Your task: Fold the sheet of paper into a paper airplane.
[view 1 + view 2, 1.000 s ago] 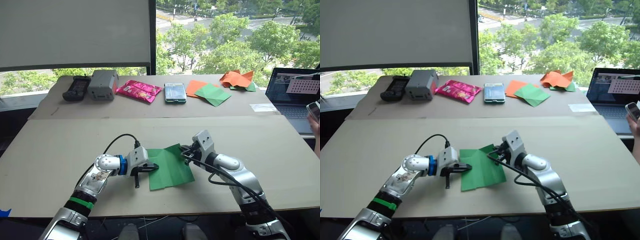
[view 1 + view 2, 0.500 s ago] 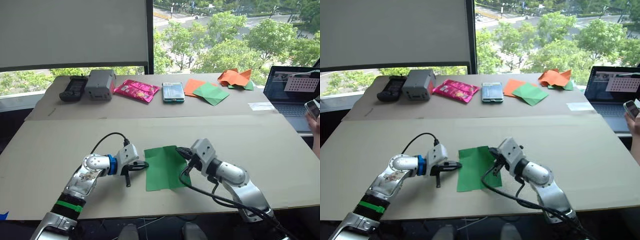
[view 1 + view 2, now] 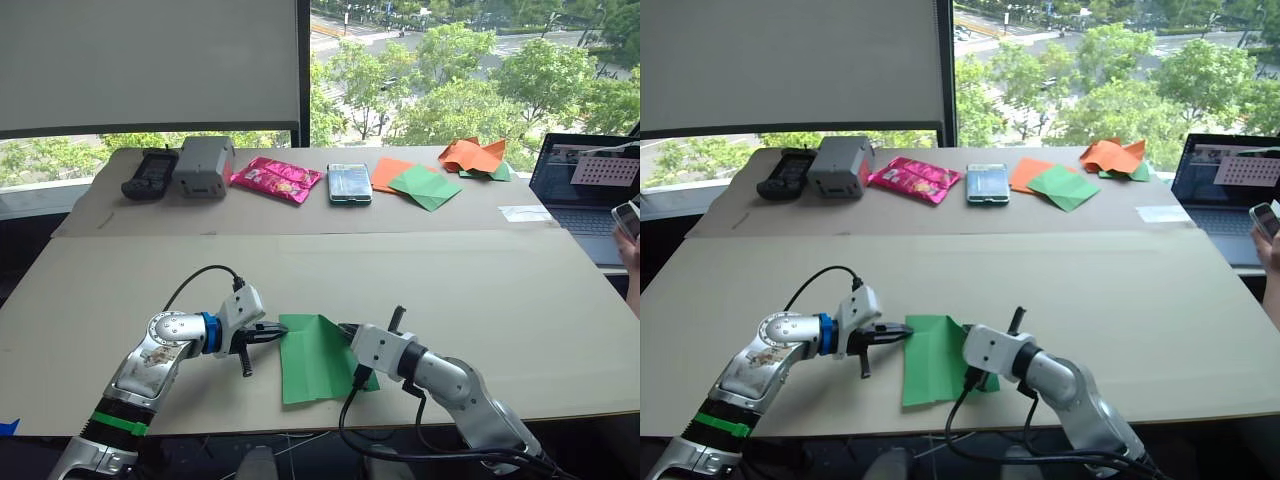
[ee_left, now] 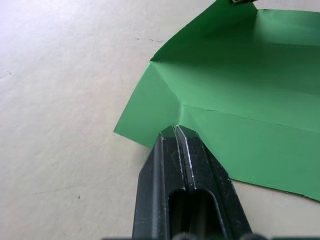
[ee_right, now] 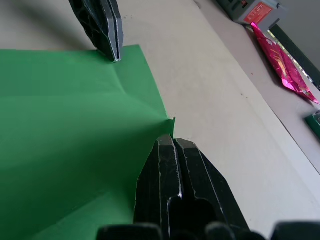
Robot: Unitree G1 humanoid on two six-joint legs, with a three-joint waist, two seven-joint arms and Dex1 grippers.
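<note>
Sheet of paper [image 3: 315, 355], pinched at opposite edges by closed left gripper [image 4: 178, 131] and closed right gripper [image 5: 167, 140]; uneven pull risks tearing or skewed crease.

sheet of paper [image 3: 315, 355] on table [image 3: 500, 290] | between left end effector [image 3: 272, 334] | right end effector [image 3: 345, 329]

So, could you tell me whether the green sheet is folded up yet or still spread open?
Mostly spread: the sheet of paper lies on the table as a creased rectangle, one far corner lifted at the right end effector; no wings or point.
</note>
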